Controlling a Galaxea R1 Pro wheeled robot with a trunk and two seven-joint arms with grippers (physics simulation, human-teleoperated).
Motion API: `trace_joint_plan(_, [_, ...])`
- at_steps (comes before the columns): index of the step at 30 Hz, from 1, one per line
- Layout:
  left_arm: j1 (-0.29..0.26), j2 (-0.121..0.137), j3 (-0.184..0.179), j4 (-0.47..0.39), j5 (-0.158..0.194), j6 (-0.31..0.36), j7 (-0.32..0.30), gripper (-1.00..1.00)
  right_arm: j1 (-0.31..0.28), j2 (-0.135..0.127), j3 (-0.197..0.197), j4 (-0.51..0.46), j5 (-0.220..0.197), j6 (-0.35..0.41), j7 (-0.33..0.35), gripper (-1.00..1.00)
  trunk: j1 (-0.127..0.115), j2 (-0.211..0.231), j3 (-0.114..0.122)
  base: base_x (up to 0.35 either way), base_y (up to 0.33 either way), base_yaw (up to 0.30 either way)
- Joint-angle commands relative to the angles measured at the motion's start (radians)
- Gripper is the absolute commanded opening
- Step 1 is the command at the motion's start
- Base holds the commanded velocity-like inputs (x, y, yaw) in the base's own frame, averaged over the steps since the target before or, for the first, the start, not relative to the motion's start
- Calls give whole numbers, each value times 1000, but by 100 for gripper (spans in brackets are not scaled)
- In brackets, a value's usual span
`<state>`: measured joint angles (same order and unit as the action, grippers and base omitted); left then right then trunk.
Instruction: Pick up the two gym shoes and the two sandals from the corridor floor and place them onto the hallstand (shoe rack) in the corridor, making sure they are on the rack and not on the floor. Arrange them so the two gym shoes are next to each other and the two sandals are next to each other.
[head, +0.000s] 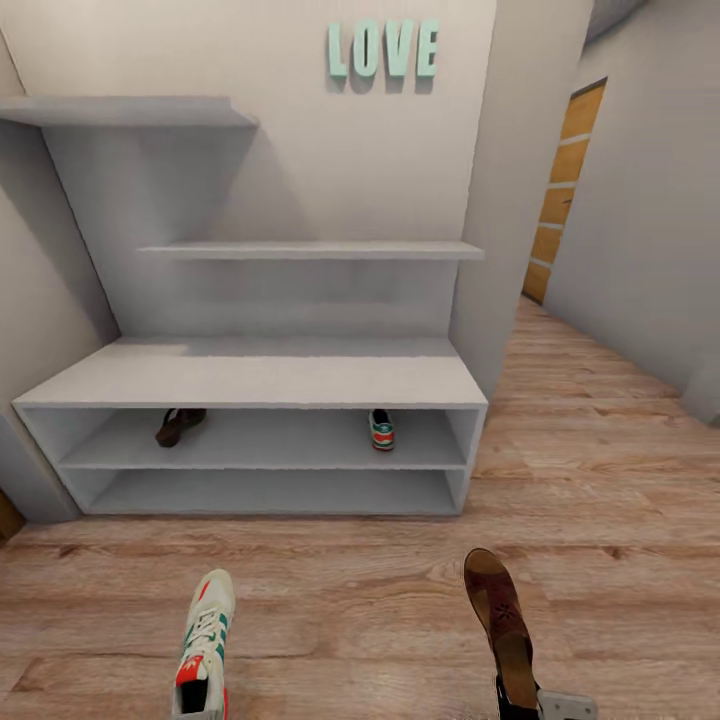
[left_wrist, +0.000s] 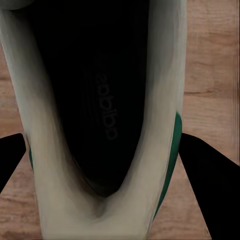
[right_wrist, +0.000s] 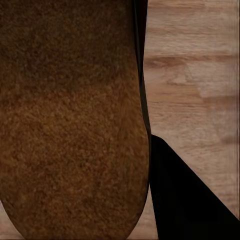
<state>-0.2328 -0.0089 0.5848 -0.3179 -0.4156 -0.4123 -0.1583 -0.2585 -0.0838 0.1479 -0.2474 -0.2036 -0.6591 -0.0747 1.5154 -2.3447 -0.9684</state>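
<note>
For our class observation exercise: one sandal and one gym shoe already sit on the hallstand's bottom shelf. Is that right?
Not quite. The head view shows the sandal and gym shoe on the upper of the hallstand's two low shelves, not the bottom one. The rest stands.

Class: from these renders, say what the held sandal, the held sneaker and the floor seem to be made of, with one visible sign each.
Sandal: probably suede or leather; its insole is brown, matte and grainy. Sneaker: seemingly smooth off-white leather or synthetic, with a green stripe and dark printed lining. Floor: wood-look planks, with visible grain and seams; real wood or laminate can't be told.
</note>
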Motion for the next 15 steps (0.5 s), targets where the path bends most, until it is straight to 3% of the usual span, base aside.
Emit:
trace_joint_plan(1, [0,-1,8,-1,-4,-2,-9,-100,-1,-1,9,0,-7,-2,-5,-100,0,0,0,0,0,-245])
trace_joint_plan(15, [0,-3,7,9,-4,0,-10,-100,-1,0,9,0,-7,-1,-3,-100,0,0,8,0,0,-246])
